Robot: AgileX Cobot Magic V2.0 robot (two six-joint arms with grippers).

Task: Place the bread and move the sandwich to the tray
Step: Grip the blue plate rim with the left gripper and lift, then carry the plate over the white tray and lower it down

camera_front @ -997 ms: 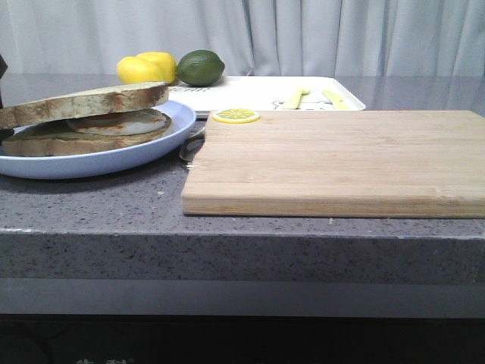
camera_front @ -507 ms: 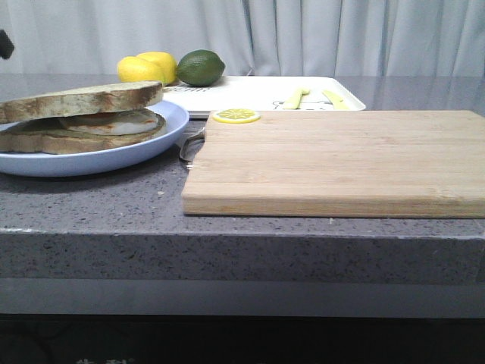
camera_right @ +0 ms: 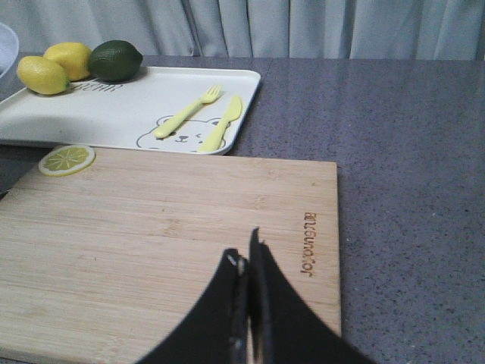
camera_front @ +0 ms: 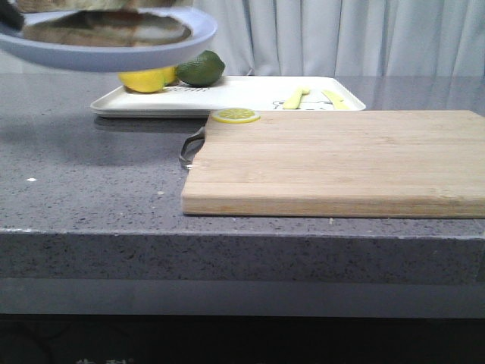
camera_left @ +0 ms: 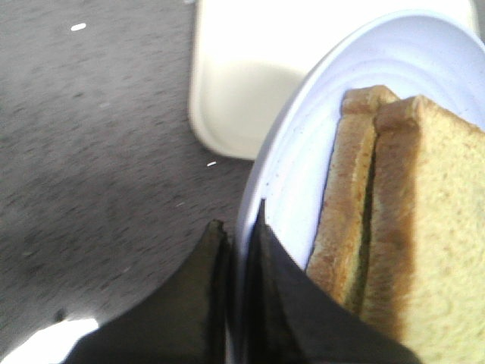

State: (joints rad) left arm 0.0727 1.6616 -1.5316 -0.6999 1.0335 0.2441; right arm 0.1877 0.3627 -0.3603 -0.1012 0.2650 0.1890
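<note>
The left end effector [camera_left: 239, 243] is clamped on the rim of the blue plate [camera_front: 114, 49], which is held in the air near the left end of the white tray [camera_front: 250, 95], with the sandwich [camera_left: 394, 227] lying on it. The right end effector [camera_right: 246, 265] is seen with its fingers together above the cutting board [camera_front: 341, 159] on the table [camera_front: 91, 182].

Cut off by the front view's upper edge: sandwich [camera_front: 102, 26] top, plate [camera_front: 114, 49] left part; egg hidden.
</note>
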